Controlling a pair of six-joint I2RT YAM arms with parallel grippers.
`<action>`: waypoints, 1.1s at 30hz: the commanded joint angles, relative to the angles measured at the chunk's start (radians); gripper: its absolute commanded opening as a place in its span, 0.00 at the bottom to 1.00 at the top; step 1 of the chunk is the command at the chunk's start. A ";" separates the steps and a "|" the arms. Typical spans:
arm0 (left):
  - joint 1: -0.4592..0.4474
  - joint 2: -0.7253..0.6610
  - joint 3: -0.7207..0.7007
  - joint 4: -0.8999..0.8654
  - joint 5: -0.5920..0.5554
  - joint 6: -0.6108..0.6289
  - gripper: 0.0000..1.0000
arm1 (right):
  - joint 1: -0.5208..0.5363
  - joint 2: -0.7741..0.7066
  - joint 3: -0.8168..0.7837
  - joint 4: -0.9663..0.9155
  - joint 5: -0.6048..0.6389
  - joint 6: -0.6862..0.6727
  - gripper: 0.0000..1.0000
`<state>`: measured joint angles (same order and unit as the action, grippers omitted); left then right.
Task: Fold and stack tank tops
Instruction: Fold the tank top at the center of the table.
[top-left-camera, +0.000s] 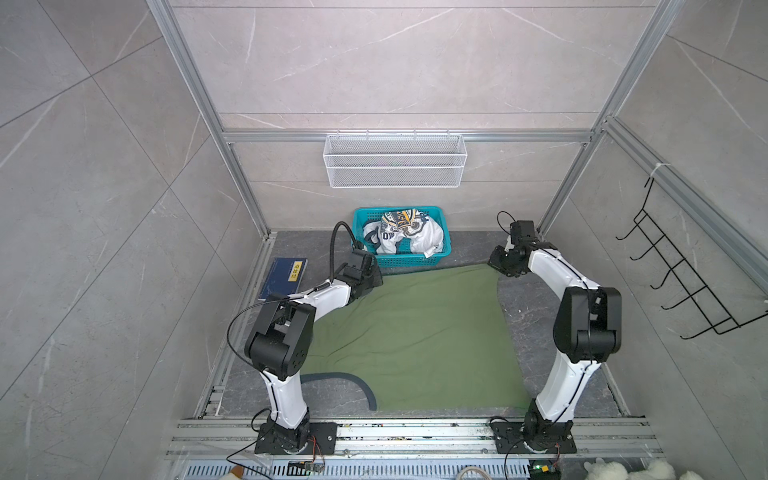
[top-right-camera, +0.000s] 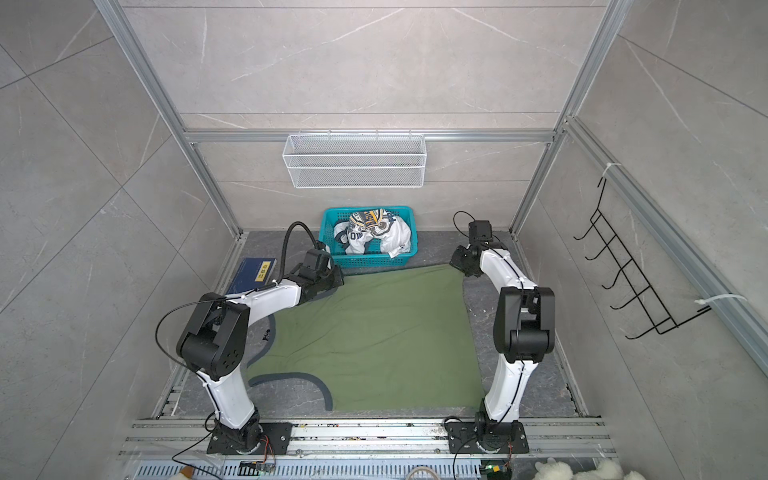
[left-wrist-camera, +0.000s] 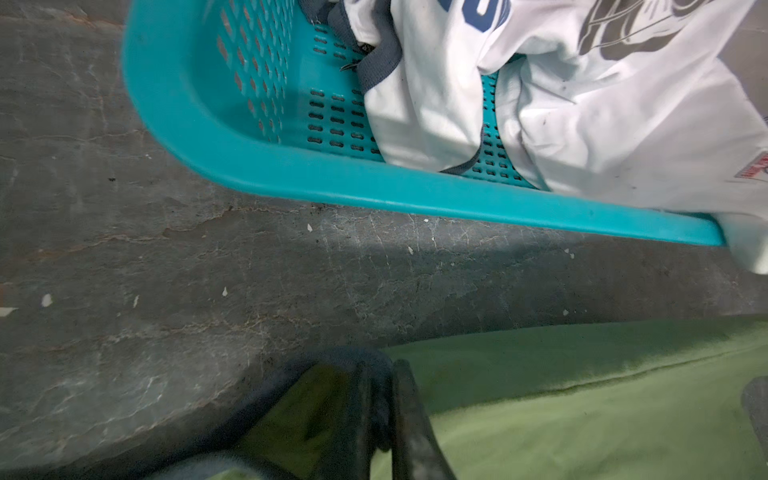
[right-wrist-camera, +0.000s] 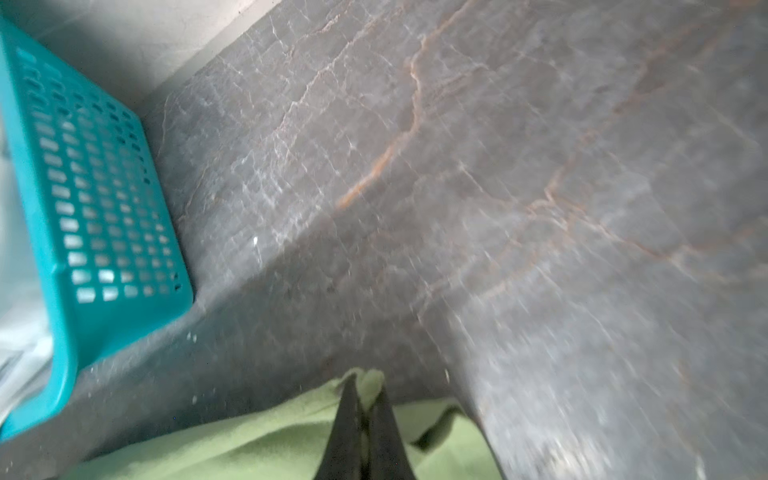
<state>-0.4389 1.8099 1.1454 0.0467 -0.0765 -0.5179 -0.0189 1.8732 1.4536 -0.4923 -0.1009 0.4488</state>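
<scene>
Top views both show the green top (top-left-camera: 415, 332) spread nearly flat across the middle of the worktop (top-left-camera: 528, 316), with its far edge running between the two hands. The left hand (top-left-camera: 374, 279) is at the cloth's 11 o'clock corner and the right hand (top-left-camera: 498, 266) at its 1 o'clock corner. A curve of dark trim (top-left-camera: 361, 384) lies at the cloth's 7 o'clock, near the left arm's base. In the left wrist view the left hand is clenched on the green top, with trim and green cloth pinched between its fingers (left-wrist-camera: 411, 415). In the right wrist view, which is blurred, the right hand (right-wrist-camera: 365, 395) is likewise clamped on the green top, and a small tuft of green pokes out past its fingertips. The white top (top-left-camera: 399, 237) lies crumpled in the teal basket (top-left-camera: 411, 262) at the worktop's 12 o'clock, badge print facing up, and one fold spills over the rim at the basket's 5 o'clock corner. The basket stands just beyond the green top's far edge. A blue book (top-left-camera: 284, 277) lies at the worktop's 10 o'clock, close to the left arm.
</scene>
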 joint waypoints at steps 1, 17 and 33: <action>-0.001 -0.093 -0.049 0.036 0.002 0.038 0.00 | 0.002 -0.087 -0.141 0.065 -0.013 -0.002 0.01; -0.090 -0.398 -0.420 0.061 -0.009 -0.045 0.00 | -0.009 -0.449 -0.548 0.117 -0.027 0.000 0.02; -0.175 -0.495 -0.580 0.068 -0.066 -0.112 0.00 | -0.018 -0.607 -0.731 0.109 0.013 0.019 0.01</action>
<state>-0.6075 1.3575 0.5770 0.0914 -0.0963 -0.6041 -0.0307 1.2934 0.7429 -0.3725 -0.1154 0.4526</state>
